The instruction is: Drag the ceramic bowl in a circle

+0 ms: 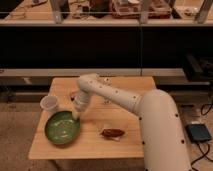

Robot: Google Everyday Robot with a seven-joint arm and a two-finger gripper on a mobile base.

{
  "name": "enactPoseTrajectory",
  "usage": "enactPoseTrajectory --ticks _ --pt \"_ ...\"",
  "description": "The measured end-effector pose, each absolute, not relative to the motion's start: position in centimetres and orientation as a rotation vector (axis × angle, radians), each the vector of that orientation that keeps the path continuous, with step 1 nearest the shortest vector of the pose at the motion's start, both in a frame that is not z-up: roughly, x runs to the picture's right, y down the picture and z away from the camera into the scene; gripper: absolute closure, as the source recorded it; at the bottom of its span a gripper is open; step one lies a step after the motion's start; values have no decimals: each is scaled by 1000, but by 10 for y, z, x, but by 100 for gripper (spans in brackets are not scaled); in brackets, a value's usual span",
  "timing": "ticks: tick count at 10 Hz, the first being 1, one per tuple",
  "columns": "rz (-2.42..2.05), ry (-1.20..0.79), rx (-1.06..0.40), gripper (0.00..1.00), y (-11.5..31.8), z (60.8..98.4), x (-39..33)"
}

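The bowl point(62, 128) sits on the front-left part of the table point(125, 142), upright, its glossy green inside facing up with pale marks visible on the bottom. Its left rim lies near the table's left edge, and its front rim lies near the front edge.

The gripper point(76, 115) is at the bowl's upper-right rim, pointing down from the end of the arm point(107, 92). It appears to touch the rim or sit just inside it; exact contact cannot be confirmed. Whether it grasps the rim or only presses on it cannot be told.

The cup point(49, 104) stands upright just behind and to the left of the bowl, close to its rim but apparently apart from it. It is white and semi-transparent.

A small dark brown item point(112, 133) lies on the table to the right of the bowl, well apart from it, on what looks like a clear wrapper or dish. Its nature cannot be determined.

The arm runs from the robot body point(162, 132) at lower right, up and left across the table, then bends down at an elbow over the rear-centre of the table toward the bowl. A small pale object point(106, 80) stands near the table's rear edge, partly behind the arm.

The table is light wood and stands on a speckled floor point(15, 130). Behind it runs a dark shelf unit point(100, 47) with cluttered items on top
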State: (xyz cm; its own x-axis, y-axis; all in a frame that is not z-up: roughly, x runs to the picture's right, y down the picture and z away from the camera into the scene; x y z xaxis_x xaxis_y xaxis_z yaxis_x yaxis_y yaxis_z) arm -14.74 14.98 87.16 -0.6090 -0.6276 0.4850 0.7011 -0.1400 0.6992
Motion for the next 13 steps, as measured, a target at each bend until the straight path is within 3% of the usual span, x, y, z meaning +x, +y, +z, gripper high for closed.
enactPoseTrajectory --ticks 4,7,13 --pt "-1807 -1105 -180 100 153 860 -67" --pt "-1830 -1117 -211 100 182 835 -54" --pt "-1980 -1242 -187 100 237 800 -126"
